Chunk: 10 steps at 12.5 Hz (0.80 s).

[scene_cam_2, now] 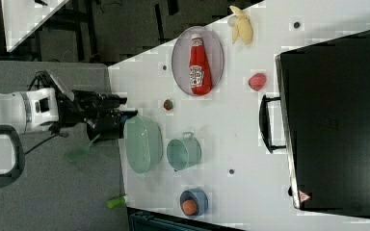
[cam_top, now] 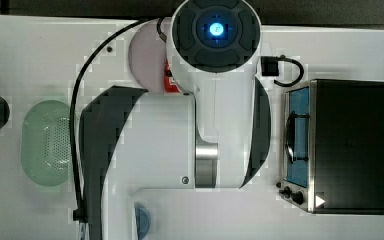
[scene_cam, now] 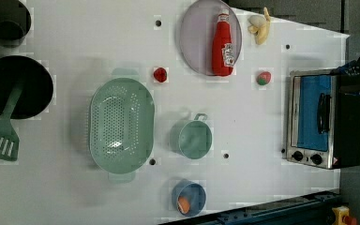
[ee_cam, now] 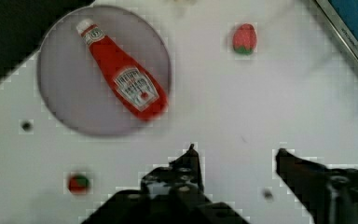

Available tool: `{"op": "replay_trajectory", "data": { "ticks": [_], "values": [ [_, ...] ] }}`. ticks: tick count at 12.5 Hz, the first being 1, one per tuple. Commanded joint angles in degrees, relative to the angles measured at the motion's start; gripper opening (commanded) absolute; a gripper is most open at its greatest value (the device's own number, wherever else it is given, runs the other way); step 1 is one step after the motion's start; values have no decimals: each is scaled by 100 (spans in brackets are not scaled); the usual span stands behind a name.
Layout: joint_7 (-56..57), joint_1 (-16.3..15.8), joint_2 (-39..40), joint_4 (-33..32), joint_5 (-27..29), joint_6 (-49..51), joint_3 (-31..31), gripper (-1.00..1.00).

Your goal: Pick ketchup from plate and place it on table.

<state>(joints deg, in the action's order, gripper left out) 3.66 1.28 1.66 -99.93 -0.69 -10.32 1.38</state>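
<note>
My gripper [ee_cam: 235,151] hangs over bare white table [ee_cam: 242,102], jaws spread apart and holding nothing. The ketchup bottle [ee_cam: 123,77] lies on its side on the lilac plate [ee_cam: 65,100] in the wrist picture's upper left, well apart from my fingertips [ee_cam: 191,149].

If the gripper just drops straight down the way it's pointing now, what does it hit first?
Most likely bare table. In the wrist view the open gripper has only white tabletop between its fingertips; the ketchup on the plate lies off to one side.
</note>
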Motion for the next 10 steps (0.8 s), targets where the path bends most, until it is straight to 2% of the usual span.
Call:
{"op": "replay_trajectory", "data": {
  "ticks": [1, 3, 10],
  "values": [
    [-471, 585, -935, -267, 211, 852, 228, 58],
    [-260, 580, -778, -266, 213, 819, 264, 99],
    [317, 466, 494, -244, 216, -169, 569, 100]
  ]
}}
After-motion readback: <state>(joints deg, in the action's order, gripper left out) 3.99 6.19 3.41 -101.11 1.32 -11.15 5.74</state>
